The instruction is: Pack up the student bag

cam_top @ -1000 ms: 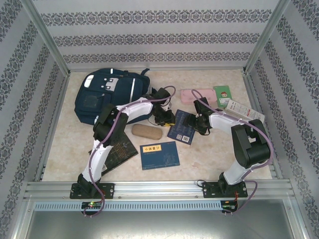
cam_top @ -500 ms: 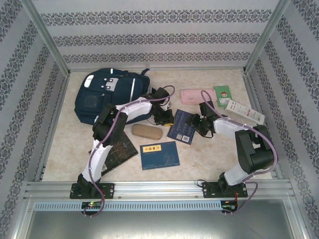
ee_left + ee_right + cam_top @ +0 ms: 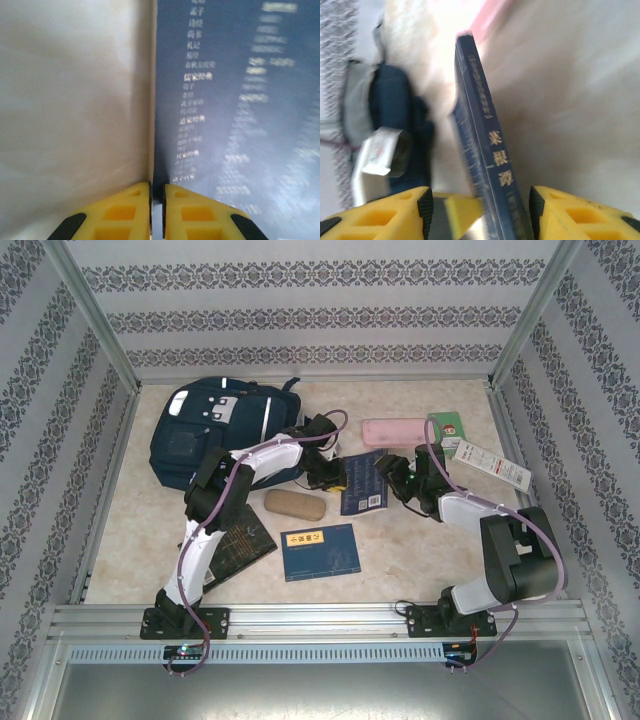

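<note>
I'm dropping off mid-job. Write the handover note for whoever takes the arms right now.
Left gripper: shut on the edge of the dark blue book.
Right gripper: open, fingers either side of the book's spine.
Student bag: far left of the table, apart from the book.
Done: book raised on edge between the grippers.
Left: book into the bag; tan case, blue booklet, pink case lie loose.

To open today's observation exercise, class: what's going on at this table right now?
A thin dark blue paperback book is being handled from two sides. The left end effector is shut on its edge, while the right end effector straddles its spine with jaws open. The large navy blue fabric backpack lies far left on the table, the book not yet inside.
</note>
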You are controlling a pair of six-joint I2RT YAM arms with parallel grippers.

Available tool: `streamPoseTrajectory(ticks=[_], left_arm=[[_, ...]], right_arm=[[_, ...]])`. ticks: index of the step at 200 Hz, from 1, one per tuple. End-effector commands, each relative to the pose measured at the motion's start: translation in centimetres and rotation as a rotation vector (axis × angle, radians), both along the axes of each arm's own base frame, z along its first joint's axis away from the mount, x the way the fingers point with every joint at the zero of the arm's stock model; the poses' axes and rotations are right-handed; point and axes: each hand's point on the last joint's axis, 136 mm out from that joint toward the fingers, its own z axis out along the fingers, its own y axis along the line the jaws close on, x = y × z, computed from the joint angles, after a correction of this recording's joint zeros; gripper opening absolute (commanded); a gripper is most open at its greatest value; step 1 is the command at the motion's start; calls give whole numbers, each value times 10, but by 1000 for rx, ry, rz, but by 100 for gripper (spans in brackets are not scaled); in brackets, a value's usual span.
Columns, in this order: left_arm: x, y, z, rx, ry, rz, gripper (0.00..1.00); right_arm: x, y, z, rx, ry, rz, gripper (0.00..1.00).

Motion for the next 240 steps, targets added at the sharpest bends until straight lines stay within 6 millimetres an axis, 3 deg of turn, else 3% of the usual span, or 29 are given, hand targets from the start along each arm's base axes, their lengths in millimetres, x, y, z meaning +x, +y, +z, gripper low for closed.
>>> streamPoseTrajectory(ticks=[1, 31, 47, 65, 87, 103, 143, 178, 213, 240], left_arm=[[-19, -16, -14, -9, 25, -74, 14], [-16, -14, -13, -3, 19, -73, 14], [-16, -13, -13, 0, 17, -75, 14], [-16, -13, -12, 2, 16, -76, 14], [-16, -13, -10, 3, 10, -78, 14], [-14, -12, -5, 4, 0, -80, 14], [-7, -10, 19, 8, -58, -95, 16], [13, -1, 69, 24, -191, -108, 20], [42, 37, 124, 122, -381, -89, 24], [66, 91, 136, 268, -466, -41, 28]], right_arm=[[-22, 33, 23, 97, -34, 170, 56], [-34, 20, -4, -48, 82, 195, 56], [-34, 13, -9, -106, 93, 205, 52], [-31, 7, -12, -160, 107, 217, 41], [-26, 6, -13, -181, 116, 246, 13], [-23, 6, -11, -178, 109, 251, 0], [-18, 5, 0, -154, 74, 244, 0], [-14, 5, 25, -114, 1, 227, 0], [-9, 3, 64, -105, -131, 199, 0], [-8, 3, 88, -84, -200, 190, 0]])
